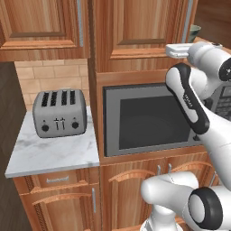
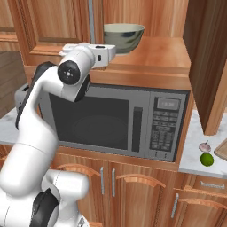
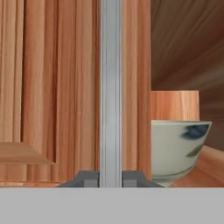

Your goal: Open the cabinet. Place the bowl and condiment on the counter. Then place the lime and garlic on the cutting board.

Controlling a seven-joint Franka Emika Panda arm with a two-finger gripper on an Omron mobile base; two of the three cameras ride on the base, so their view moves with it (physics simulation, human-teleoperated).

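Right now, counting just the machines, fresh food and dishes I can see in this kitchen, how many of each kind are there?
Machines: 2, toaster and microwave
Fresh food: 2, lime and garlic
Dishes: 1, bowl
Total: 5

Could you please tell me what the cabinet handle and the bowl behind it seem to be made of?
The handle looks like brushed metal: flat grey with a soft vertical sheen. The bowl looks like glazed ceramic: smooth pale surface with a dark blue painted mark, though a render leaves that open.
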